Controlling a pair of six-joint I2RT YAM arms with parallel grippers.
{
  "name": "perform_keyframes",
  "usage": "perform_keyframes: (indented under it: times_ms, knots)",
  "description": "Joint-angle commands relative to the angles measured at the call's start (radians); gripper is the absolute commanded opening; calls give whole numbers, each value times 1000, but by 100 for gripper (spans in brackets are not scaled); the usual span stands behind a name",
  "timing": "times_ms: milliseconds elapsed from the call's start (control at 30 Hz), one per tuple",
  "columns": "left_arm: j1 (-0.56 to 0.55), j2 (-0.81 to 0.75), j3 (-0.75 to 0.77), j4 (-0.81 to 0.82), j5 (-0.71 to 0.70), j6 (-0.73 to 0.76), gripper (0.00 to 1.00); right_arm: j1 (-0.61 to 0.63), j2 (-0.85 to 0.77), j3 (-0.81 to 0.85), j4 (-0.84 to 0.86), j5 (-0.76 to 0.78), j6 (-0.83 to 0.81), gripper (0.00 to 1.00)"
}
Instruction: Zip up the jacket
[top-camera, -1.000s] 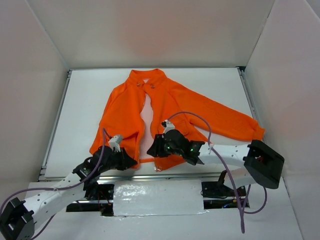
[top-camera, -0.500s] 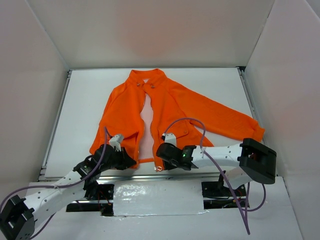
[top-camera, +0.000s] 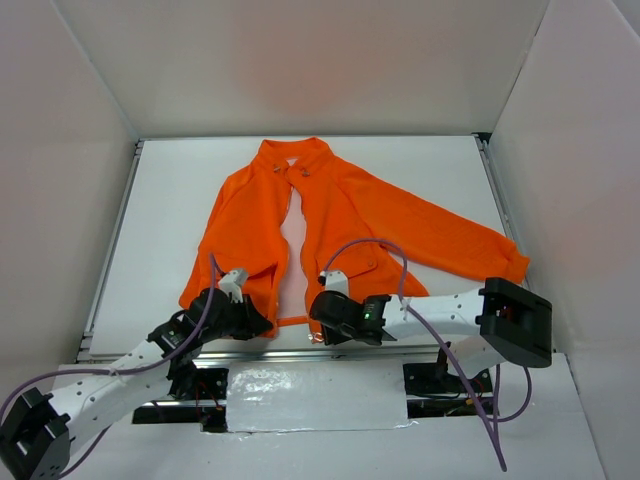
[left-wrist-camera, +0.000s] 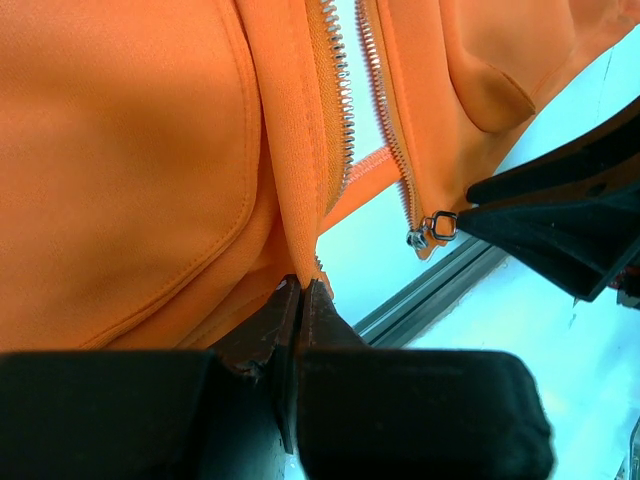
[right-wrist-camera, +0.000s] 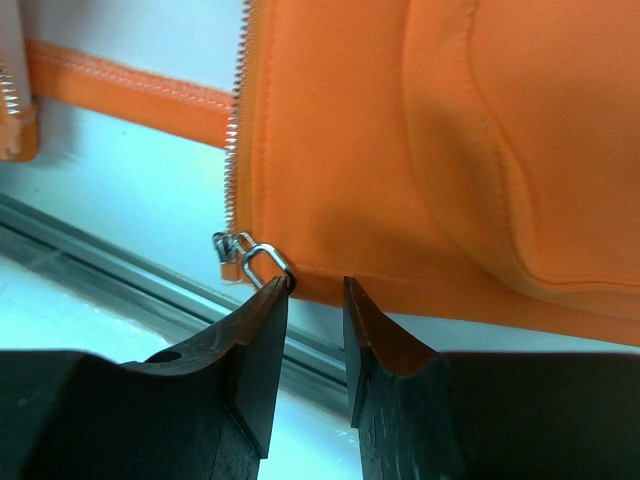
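The orange jacket (top-camera: 330, 215) lies unzipped on the white surface (top-camera: 170, 200), collar farthest away. The left fingers (left-wrist-camera: 275, 320) are pressed together on its hem. The right fingers (right-wrist-camera: 250, 340) stand slightly spread (nothing between them), one tip touching the zipper pull (right-wrist-camera: 262, 262) just above the metal rail (right-wrist-camera: 100, 262). A purple cable (top-camera: 370, 242) arches over one pocket.

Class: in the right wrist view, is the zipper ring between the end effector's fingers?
No: the zipper ring sits outside the gap, against one fingertip.
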Motion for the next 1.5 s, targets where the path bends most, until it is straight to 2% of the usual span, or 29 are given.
perform_keyframes:
  times_ms: [0, 367, 467, 633, 667, 833, 1467]
  knots:
    - [-5, 14, 17, 48, 27, 26, 0, 17, -8, 50, 43, 7, 0, 36]
    - [-6, 48, 8, 94, 50, 22, 0, 23, 44, 64, 63, -1, -8, 36]
    - [-6, 43, 3, 102, 54, 19, 0, 21, 72, 74, 65, -5, -11, 33]
    - [-6, 28, -3, 86, 50, 19, 0, 31, 80, 82, 66, -13, -5, 24]
    - [-6, 22, -5, 85, 48, 19, 0, 34, 77, 82, 61, -13, -2, 17]
    - [-6, 14, -9, 79, 44, 16, 0, 38, 60, 82, 54, -4, 3, 1]
    - [-6, 17, -21, 96, 42, 8, 0, 123, 17, 110, 66, -48, 29, 0]
